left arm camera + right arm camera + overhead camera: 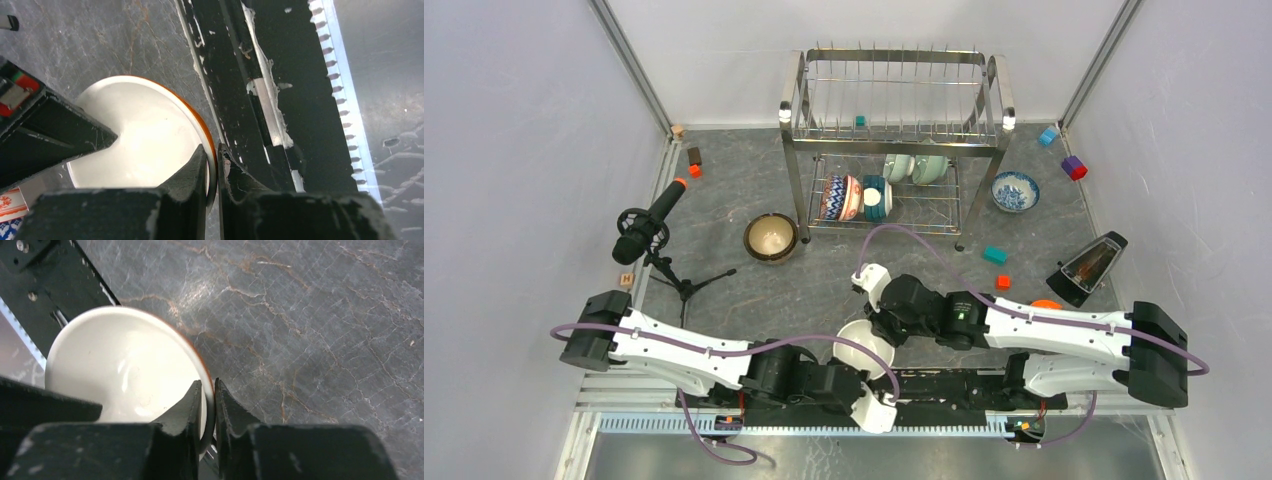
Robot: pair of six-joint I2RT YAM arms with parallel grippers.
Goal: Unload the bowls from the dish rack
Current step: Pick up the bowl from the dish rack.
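Observation:
A bowl (862, 343), white inside with an orange outside (145, 135), sits near the table's front edge between my two arms. My left gripper (212, 152) is shut on its near rim, and my right gripper (207, 385) is shut on the rim of the same bowl (120, 360) from the far side. The dish rack (894, 150) stands at the back. Its lower tier holds a patterned bowl (839, 197), a teal bowl (876, 198) and two pale green bowls (900, 167). A brown bowl (770, 237) and a blue-and-white bowl (1014, 191) rest on the table.
A microphone on a tripod (649, 225) stands at the left. A black wedge-shaped object (1086, 268) sits at the right. Small coloured blocks lie about: teal (995, 254), orange (1003, 282), blue (1048, 135), purple and red (1074, 168). A teal block (860, 121) rests on the rack's top tier.

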